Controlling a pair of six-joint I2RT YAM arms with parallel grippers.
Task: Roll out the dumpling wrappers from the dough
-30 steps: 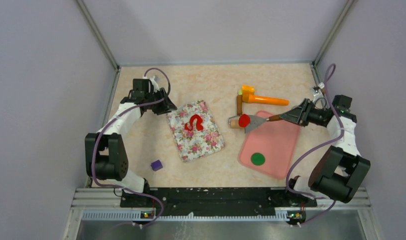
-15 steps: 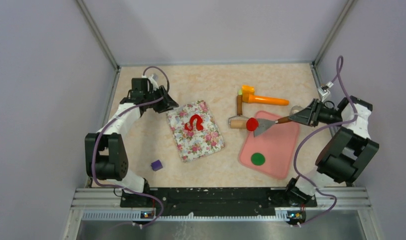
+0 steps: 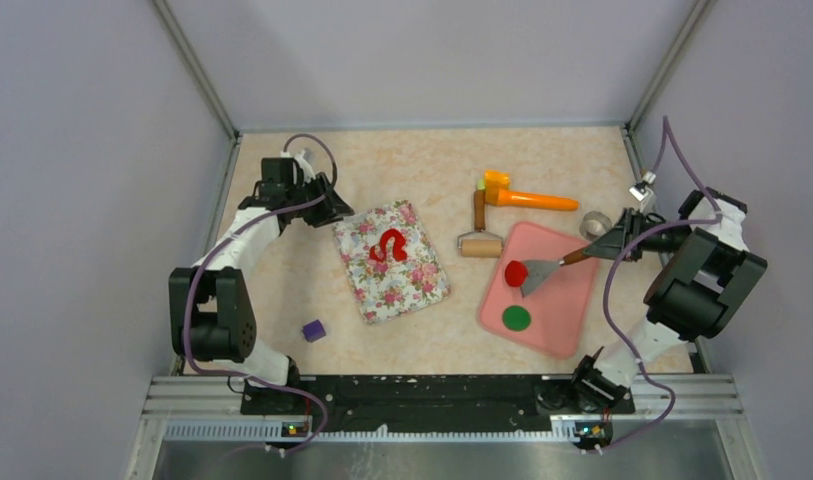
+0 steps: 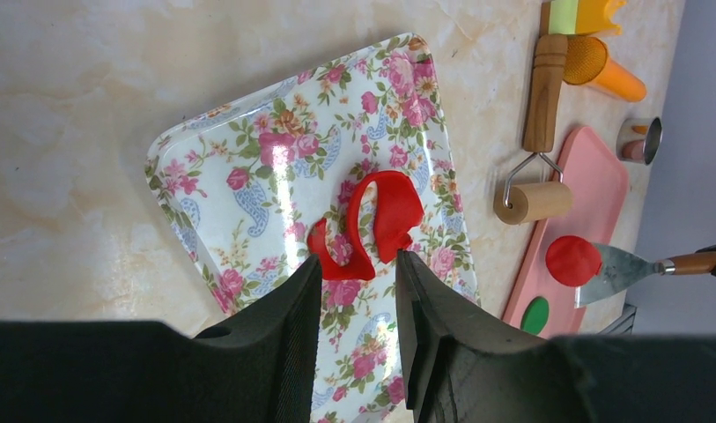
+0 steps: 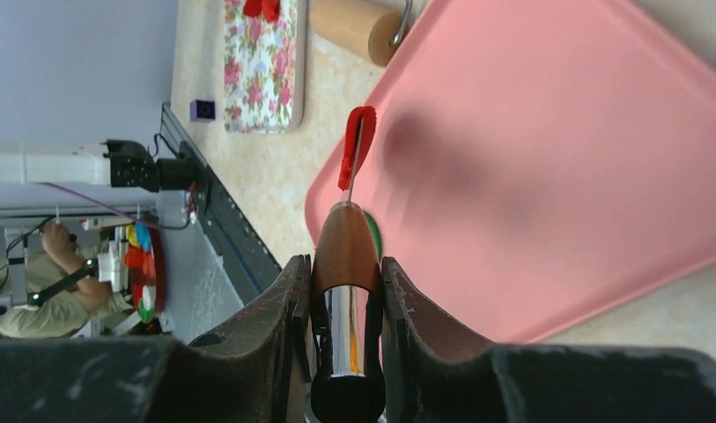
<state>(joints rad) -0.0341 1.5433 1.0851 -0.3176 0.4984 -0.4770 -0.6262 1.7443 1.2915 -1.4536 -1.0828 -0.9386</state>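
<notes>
A bright red dumpling wrapper (image 3: pixel 515 272) lies on the blade tip of a wood-handled spatula (image 3: pixel 542 274), raised over the pink tray (image 3: pixel 562 310). My right gripper (image 3: pixel 607 247) is shut on the spatula's handle (image 5: pixel 345 251). In the right wrist view the red wrapper (image 5: pixel 357 145) shows edge-on, with its shadow on the tray. A green wrapper (image 3: pixel 516 318) lies flat on the tray's near part. The ragged red dough strip (image 3: pixel 388 245) rests on the floral board (image 3: pixel 407 290). My left gripper (image 4: pixel 358 264) hovers open and empty at the board's far-left side, just short of the strip (image 4: pixel 372 225).
A small wooden roller (image 3: pixel 479 235) lies left of the tray's far corner, with an orange tool (image 3: pixel 527 197) behind it. A round metal cutter (image 3: pixel 594 223) stands by the tray's far right corner. A purple cube (image 3: pixel 314 329) sits near the left arm's base.
My right arm has swung right and drawn the spatula with the red wrapper from beside the roller to over the pink tray. The left arm has barely moved.
</notes>
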